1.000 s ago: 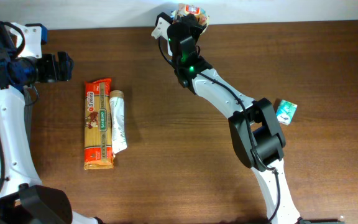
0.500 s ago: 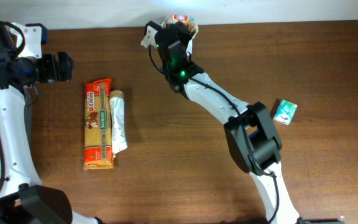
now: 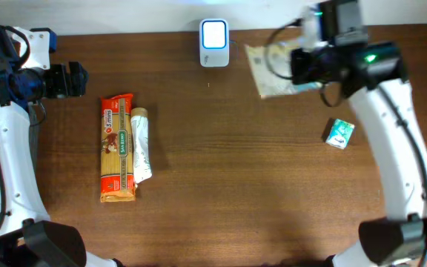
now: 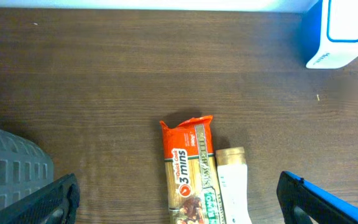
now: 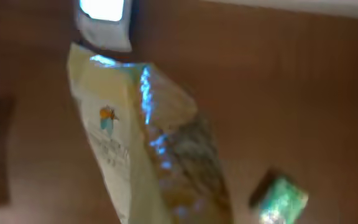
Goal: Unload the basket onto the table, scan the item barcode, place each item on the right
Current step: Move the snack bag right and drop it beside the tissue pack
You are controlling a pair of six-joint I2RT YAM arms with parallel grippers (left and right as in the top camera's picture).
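Clamping the bag (image 3: 269, 74) in our closed right gripper (image 3: 302, 67), upper right, we are swinging it away from the scanner (image 3: 214, 43) to release it on the right; left gripper (image 3: 73, 79) gaping empty.

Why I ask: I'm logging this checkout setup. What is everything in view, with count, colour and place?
scanner: one, white and blue, far edge of the table, centre
bag: one, pale yellow, held up to the right of the scanner
pasta packet: one, orange, lying on the left part of the table
tube: one, white and green, lying along the pasta packet's right side
small box: one, teal green, on the right part of the table
table: one, dark brown wood
left gripper: one, black, open, empty, at the far left
right gripper: one, black, shut on the bag
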